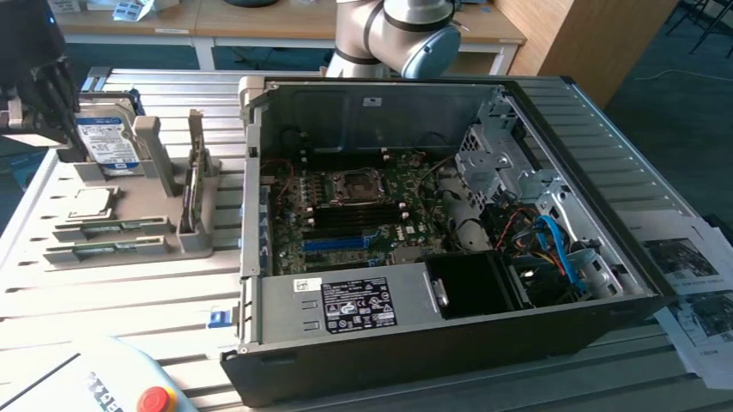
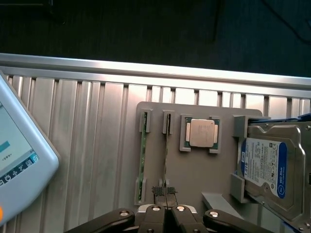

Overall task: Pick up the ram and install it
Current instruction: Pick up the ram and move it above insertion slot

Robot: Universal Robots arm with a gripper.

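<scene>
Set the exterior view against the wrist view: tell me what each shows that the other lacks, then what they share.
Exterior view: the open computer case, its motherboard with the blue slot, the power supply and printed sheets.
Wrist view: the gripper, shut, its tips in line with the end of one ram stick.
Both: the grey parts tray holding two ram sticks, the CPU and the hard drive, plus the teach pendant and the ribbed table.

light: bright overall | glare: table rail (image 2: 155, 65) | shadow: case interior (image 1: 378, 197) dim
</scene>
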